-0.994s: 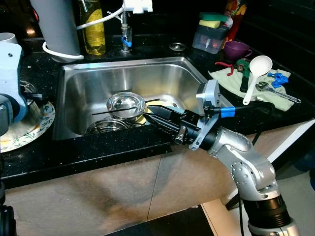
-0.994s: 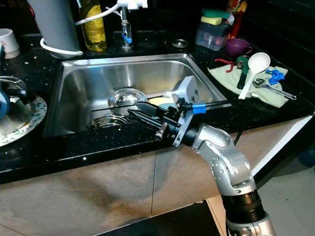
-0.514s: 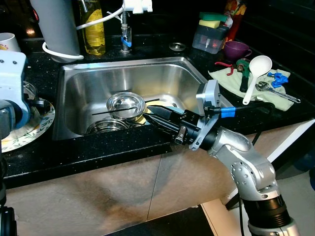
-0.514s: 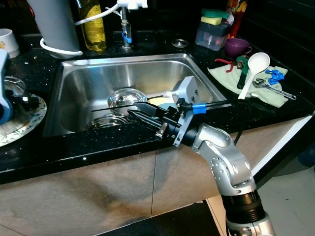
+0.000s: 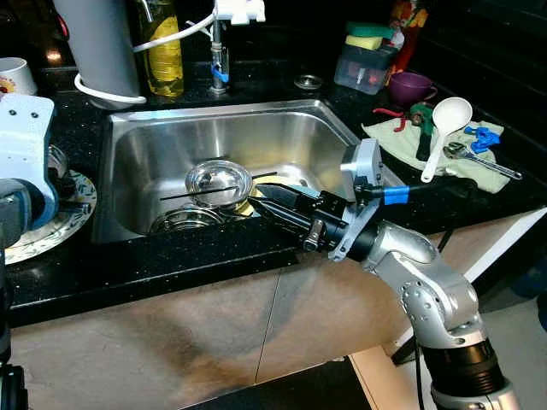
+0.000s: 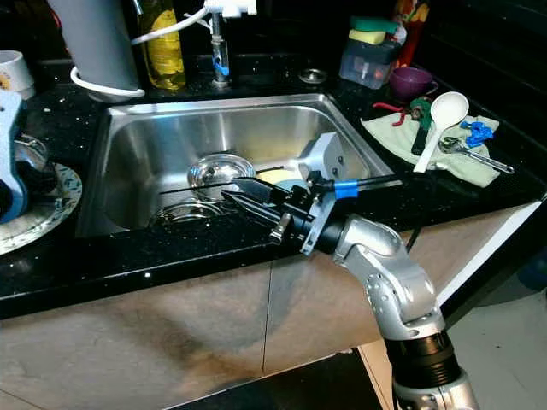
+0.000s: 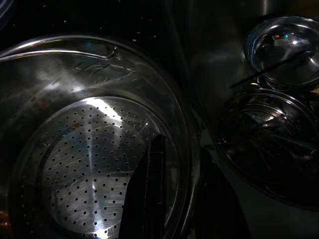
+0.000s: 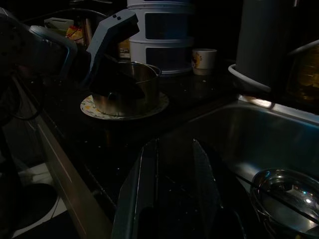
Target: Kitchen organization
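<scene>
At the far left my left gripper (image 7: 180, 164) is open around the rim of a perforated steel strainer (image 7: 84, 159), one finger inside it and one outside. The strainer (image 6: 30, 156) sits over a floral plate (image 5: 73, 209) on the black counter. My right gripper (image 5: 258, 198) is open and holds nothing. It hovers over the sink's front edge and points left at the steel bowls (image 5: 218, 181) stacked in the steel sink (image 5: 282, 128). A thin black stick lies across the upper bowl. A yellow item (image 5: 275, 178) lies behind the right fingers.
Behind the sink stand a grey cylinder (image 5: 98, 43), an oil bottle (image 5: 164, 51) and the tap (image 5: 220, 53). At the right are a sponge box (image 5: 367, 61), a purple cup (image 5: 411, 85), and a white ladle (image 5: 444, 124) on a cloth with tools (image 5: 474, 154). A mug (image 5: 15, 75) stands far left.
My left arm has shifted a little toward the sink. The right arm and the bowls have stayed put.
</scene>
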You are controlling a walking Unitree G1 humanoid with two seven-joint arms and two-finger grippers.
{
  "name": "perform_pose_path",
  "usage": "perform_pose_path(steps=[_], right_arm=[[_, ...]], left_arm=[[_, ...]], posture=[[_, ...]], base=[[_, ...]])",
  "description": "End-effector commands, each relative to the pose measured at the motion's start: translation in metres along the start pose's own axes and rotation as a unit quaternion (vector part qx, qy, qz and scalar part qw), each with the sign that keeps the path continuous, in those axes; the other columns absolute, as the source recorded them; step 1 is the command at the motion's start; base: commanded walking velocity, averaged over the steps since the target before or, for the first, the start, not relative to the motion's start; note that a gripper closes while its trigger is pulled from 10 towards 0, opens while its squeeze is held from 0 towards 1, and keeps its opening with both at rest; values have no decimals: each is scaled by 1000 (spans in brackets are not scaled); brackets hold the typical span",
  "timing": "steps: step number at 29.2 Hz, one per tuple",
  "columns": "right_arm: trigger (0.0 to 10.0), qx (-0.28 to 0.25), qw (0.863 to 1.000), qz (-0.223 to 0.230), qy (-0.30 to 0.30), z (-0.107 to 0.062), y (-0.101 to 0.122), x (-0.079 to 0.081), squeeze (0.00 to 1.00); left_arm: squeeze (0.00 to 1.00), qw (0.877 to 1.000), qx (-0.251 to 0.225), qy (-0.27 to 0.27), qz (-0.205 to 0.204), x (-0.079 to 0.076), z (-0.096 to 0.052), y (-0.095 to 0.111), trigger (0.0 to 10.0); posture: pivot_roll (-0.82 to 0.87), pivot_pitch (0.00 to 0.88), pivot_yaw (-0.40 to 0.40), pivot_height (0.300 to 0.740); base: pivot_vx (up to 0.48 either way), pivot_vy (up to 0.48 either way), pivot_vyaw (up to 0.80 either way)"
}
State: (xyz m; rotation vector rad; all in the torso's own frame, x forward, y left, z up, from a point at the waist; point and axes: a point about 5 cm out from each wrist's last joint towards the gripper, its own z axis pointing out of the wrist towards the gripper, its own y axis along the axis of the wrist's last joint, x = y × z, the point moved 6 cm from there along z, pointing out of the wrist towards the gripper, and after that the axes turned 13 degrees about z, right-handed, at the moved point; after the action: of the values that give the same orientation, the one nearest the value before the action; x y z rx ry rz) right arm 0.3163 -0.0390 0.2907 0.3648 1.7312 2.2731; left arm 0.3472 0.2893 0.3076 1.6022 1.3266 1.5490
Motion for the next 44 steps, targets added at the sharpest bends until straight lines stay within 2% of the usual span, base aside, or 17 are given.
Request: perform_pose_path(steps=[1,6,8,9,11,12,13,14,15,18,20,21,23,25,34,38,44], right_arm=[[10000,4,1000,-1,0,-1,-2,1,0],[10000,2,1000,0,-2,-1,-1,0,0],[10000,0,1000,2,-2,0,-1,-1,0],[10000,0,1000,2,-2,0,-1,-1,0],[10000,-4,1000,3,-3,2,0,-2,0],[10000,-4,1000,3,-3,2,0,-2,0],[10000,-7,1000,1,-5,3,2,-3,0],[10000,-8,1000,1,-6,4,2,-3,0],[10000,-8,1000,1,-6,4,2,-3,0],[10000,-10,1000,-1,-12,2,4,-4,0],[10000,-11,1000,-2,-18,0,5,-4,0],[10000,-11,1000,-2,-18,0,5,-4,0],[10000,-8,1000,-3,-20,-3,5,-3,0],[10000,-5,1000,-4,-22,-5,4,-1,0],[10000,5,1000,-9,-24,-7,3,-1,0],[10000,111,985,-87,-96,-7,-16,-31,0],[10000,119,980,-84,-137,-9,-11,-51,0]], left_arm=[[0,1000,-15,8,16,4,-1,6,0],[0,994,-88,26,62,9,-1,38,0],[0,980,-176,21,84,-3,7,77,0],[0,980,-176,21,84,-3,7,77,0],[0,967,-233,2,103,-24,17,103,0],[0,967,-233,2,103,-24,17,103,0],[0,957,-260,-37,122,-55,28,116,0],[0,955,-266,-48,126,-64,31,118,0],[0,955,-266,-48,126,-64,31,118,0],[0,945,-281,-90,143,-93,36,122,0],[0,930,-291,-145,169,-125,38,120,0],[0,930,-291,-145,169,-125,38,120,0],[0,903,-290,-226,221,-162,37,107,0],[0,885,-290,-261,252,-181,37,99,0],[0,863,-283,-293,299,-204,50,81,0],[0,864,-271,-294,308,-204,61,72,0],[0,869,-261,-311,284,-205,67,64,0]], posture=[[13,142,-52,740],[19,148,-57,740],[26,153,-73,740],[26,153,-73,740],[23,155,-70,740],[23,155,-70,740],[18,162,-61,740],[18,162,-61,740],[18,162,-61,740],[12,166,-53,740],[6,173,-38,740],[6,173,-38,740],[0,178,-28,740],[-2,183,-20,740],[-1,188,-18,740],[-2,201,-12,740],[-1,209,-11,740]], base=[[0,0,0],[0,0,0],[0,0,0],[0,0,0],[0,0,0],[0,0,0],[0,0,0],[0,0,0],[0,0,0],[0,0,0],[0,0,0],[0,0,0],[0,0,0],[0,0,0],[0,0,0],[0,0,0],[0,0,0]])
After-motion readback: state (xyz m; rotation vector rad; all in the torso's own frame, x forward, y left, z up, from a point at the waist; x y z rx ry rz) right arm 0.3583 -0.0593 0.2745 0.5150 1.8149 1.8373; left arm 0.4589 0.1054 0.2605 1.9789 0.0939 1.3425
